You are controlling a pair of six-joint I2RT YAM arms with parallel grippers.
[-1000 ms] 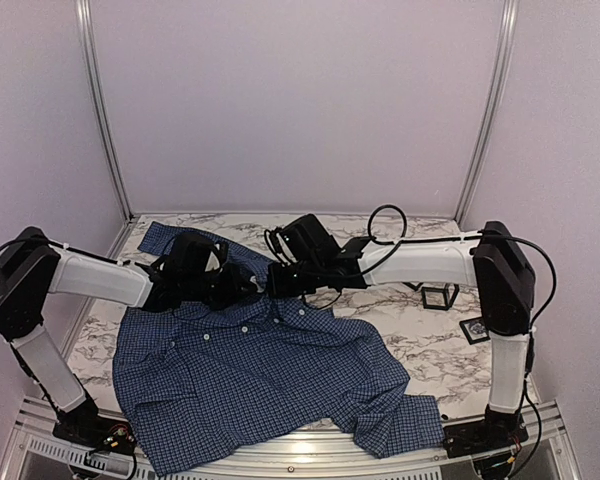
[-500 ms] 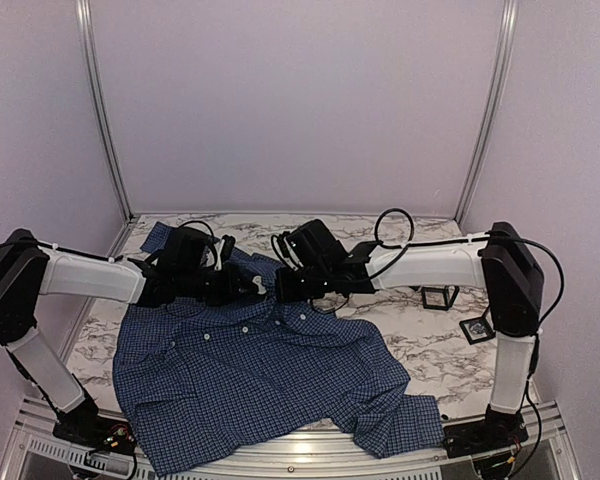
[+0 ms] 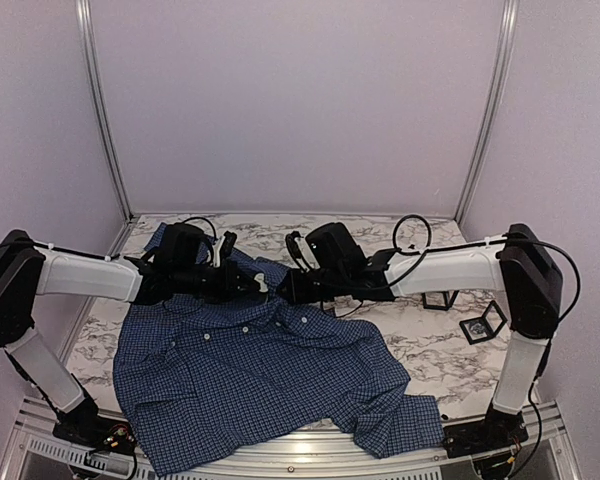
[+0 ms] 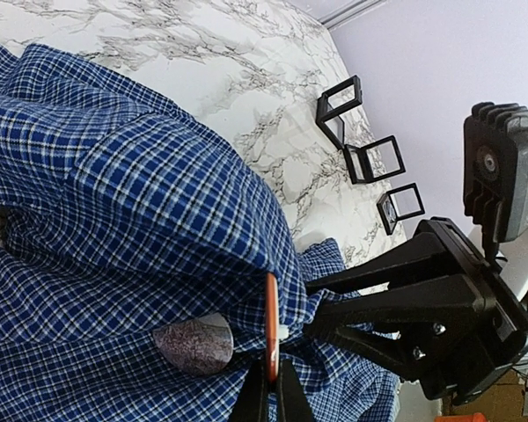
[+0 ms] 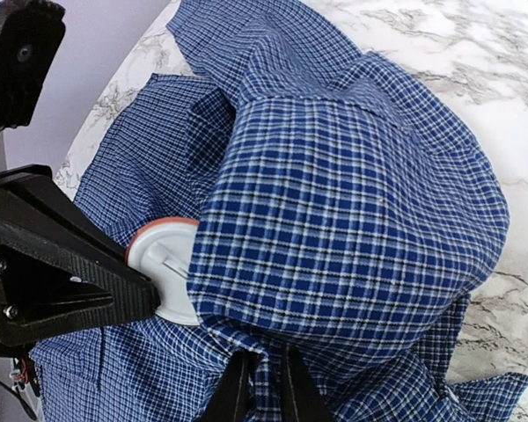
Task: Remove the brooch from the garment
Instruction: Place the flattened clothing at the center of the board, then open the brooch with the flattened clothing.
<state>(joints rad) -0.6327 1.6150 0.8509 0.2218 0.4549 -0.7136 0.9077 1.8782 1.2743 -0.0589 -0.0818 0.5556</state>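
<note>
**Orange-rimmed brooch pinched by L gripper, R gripper holds cloth**

Nearest the bases, the shirt [image 3: 250,380] lies spread with its hem at the near table [image 3: 430,350] edge and one sleeve trailing to the near right. No work is needed there.

Mid-table, both arms meet at the collar end, tips almost touching.
- L gripper [image 4: 270,385] has its fingers closed on the brooch [image 5: 163,264] rim. From the L wrist view the disc shows edge-on, in line w/ the fingers.
- R gripper [image 5: 261,380] is clamped on a raised fold of shirt just beside the brooch.
- From the R wrist view the brooch's pale back w/ its pin wire faces the R gripper, half tucked under that fold.

Key relation: the brooch sits betw. the two grippers, on the L side of the fold. My read is that freeing it means the R arm drawing the cloth back toward its own side while the L arm holds the brooch still.

A grey round patch sits left of the rim in the L wrist view; can't tell what it is.

Farther out there is bare marble beyond the collar up to the back wall. The black frames [image 4: 374,158] stand on the R side, well apart from the pinch. Room looks better far and left than between the arms.
</note>
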